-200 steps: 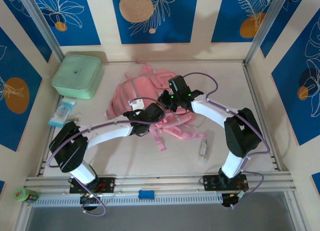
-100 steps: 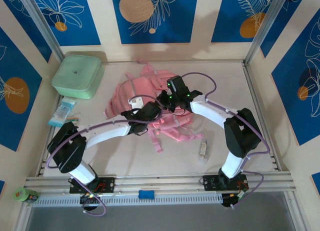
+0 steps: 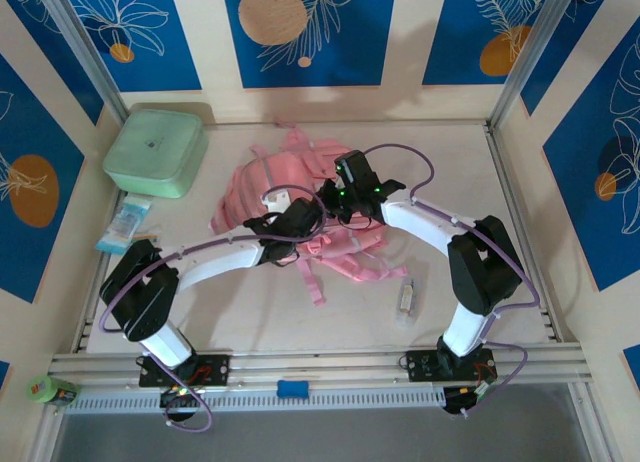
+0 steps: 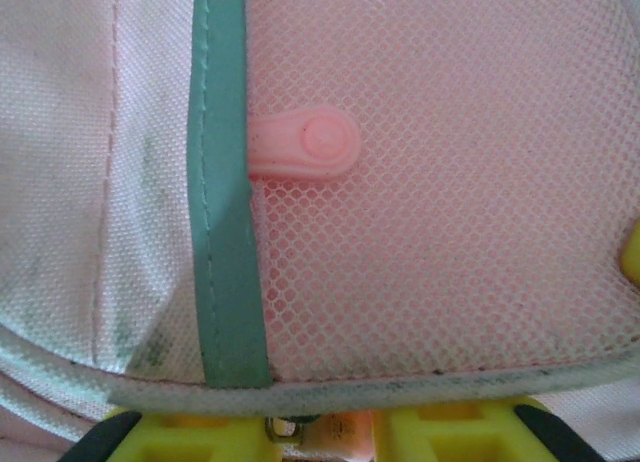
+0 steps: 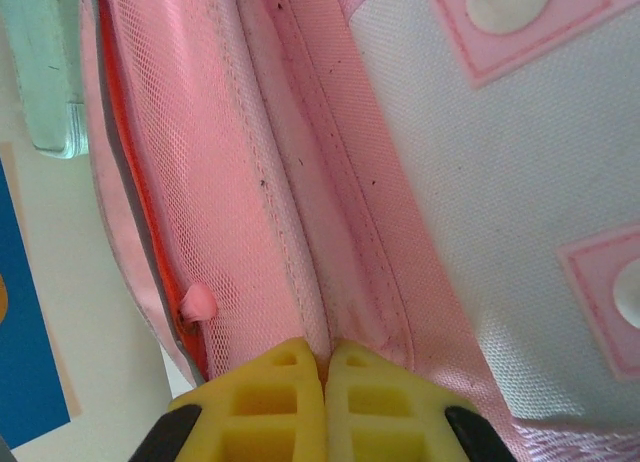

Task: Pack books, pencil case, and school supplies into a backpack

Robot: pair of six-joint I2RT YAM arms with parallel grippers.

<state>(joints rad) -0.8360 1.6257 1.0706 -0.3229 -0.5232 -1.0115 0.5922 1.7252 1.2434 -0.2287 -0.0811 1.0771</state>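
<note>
Near rail: a small blue block [image 3: 292, 388] sits on the metal bar at the bottom of the top view.
School supplies [image 3: 405, 300]: a thin stick in a clear, shiny wrapper. It lies on the pale table [image 3: 250, 312], to the lower right of the backpack and apart from it.
Left gripper [image 4: 330, 422]: its blocky yellow fingers stand a little apart at the bottom of the left wrist view. The bag's pale edge lies across the gap. I cannot tell if they pinch it.
Right gripper [image 5: 325, 367]: its yellow fingers are pressed together on a pink fold of the bag's seam.
Backpack [image 3: 265, 187]: soft, lumpy pink cloth in the middle of the top view, with straps lying toward the bottom. Both grippers are on its right part.
Bag up close: pink net with tiny holes, a smooth blue-green strip [image 4: 225, 232], and a rubbery pink pull tab [image 4: 305, 142] with a round end.
Packets [image 3: 125, 227]: flat and pale blue, at the left.
Box [image 3: 155, 152]: mint green and square with round corners, at the upper left.
</note>
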